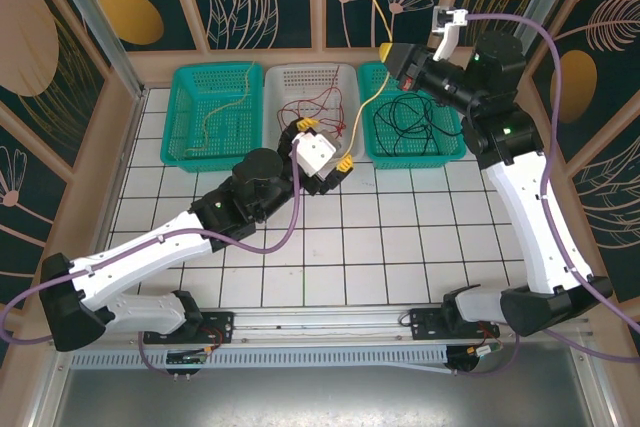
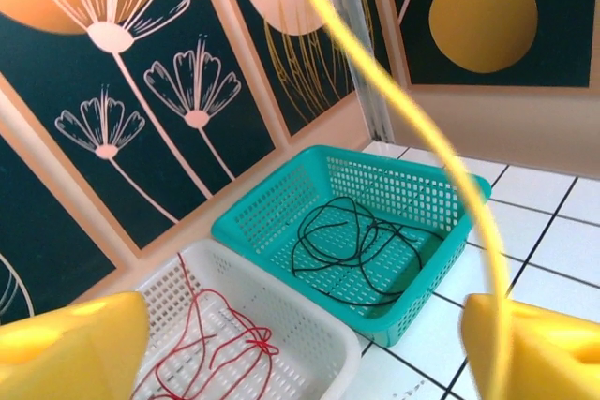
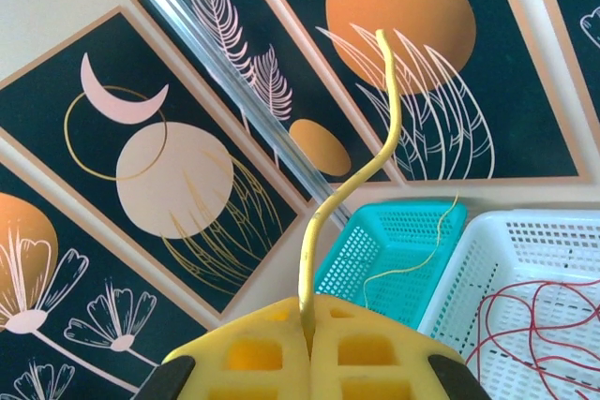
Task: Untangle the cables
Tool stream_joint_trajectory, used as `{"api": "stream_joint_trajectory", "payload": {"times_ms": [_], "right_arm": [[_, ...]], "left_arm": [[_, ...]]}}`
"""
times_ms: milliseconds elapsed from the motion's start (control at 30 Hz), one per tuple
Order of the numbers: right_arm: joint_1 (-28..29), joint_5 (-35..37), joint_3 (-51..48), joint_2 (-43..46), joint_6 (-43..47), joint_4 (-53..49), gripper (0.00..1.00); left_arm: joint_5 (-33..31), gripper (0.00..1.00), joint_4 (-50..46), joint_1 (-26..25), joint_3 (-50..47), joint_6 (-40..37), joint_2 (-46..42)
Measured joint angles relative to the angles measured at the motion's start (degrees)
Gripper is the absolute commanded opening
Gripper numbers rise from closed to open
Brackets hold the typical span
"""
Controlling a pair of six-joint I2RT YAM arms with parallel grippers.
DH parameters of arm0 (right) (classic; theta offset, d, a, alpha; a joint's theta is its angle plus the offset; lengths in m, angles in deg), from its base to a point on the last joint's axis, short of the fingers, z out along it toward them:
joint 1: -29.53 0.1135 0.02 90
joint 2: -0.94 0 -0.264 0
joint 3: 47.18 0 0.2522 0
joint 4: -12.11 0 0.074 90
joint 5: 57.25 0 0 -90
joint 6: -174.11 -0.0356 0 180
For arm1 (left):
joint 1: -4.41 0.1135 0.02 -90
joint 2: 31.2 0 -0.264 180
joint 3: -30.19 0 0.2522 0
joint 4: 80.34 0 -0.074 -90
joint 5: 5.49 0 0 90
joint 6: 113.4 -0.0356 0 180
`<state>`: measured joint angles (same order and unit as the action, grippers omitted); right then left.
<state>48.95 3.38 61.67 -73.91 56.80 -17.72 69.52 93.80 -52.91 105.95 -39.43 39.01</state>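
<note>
Tabletop tiles carry the whole job, and the white basket at the back edge serves as the fixed mark. Left arm stretches diagonally up to that basket's front rim. Right arm bends in from beyond the basket's right side, held high. Just beside the white basket stand the left-hand teal basket and the right-hand teal basket. The three appear to serve as bins by colour, which would explain the row.

Left gripper hovers at the white basket's front right corner with its jaws spread wide, gripping nothing. The wide gape looks meant to catch or guide the strand running past one of its fingers. Right gripper sits above the seam between the white basket and the right-hand teal one, pads pressed together on the yellow cable. It holds the cable lifted, I judge, to draw it free of the others.

That cable hangs from the pinch down to the white basket's front right corner, and its short free end pokes up past the pads. Red cables lie loose inside the white basket, with black cables in the teal one to its right. A thin yellow strand lies in the teal one to its left, probably where the held cable belongs.
</note>
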Motion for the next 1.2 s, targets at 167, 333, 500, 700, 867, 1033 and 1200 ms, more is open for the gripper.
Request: {"api": "stream_joint_trajectory", "payload": {"times_ms": [167,333,500,700,867,1033,1200], "right_arm": [[0.09,-0.57,-1.18,0.35,-0.04,1.03,0.0],[0.09,-0.46,-2.93,1.27,-1.11,3.76,0.0],[0.09,0.85,-6.54,3.28,-3.28,7.37,0.0],[0.07,3.89,-14.4,7.74,-6.14,13.31,0.0],[0.07,4.04,-16.24,8.33,-8.02,16.52,0.2],[0.0,7.74,-15.74,8.22,-8.57,15.78,0.73],[-1.6,12.63,-15.47,8.09,-7.5,12.13,0.73]], "left_arm": [[2.01,0.21,0.5,0.0,0.07,0.83,2.38],[3.26,0.0,1.14,0.0,0.07,3.37,3.52],[3.5,0.0,2.12,0.5,0.07,9.18,5.27],[7.56,0.0,2.16,4.68,0.07,20.9,6.25],[10.03,0.0,0.55,5.88,1.81,26.73,7.1],[9.6,0.0,-4.17,6.99,4.42,30.51,8.28],[3.89,0.0,-10.05,10.69,6.51,30.8,8.26]]}}
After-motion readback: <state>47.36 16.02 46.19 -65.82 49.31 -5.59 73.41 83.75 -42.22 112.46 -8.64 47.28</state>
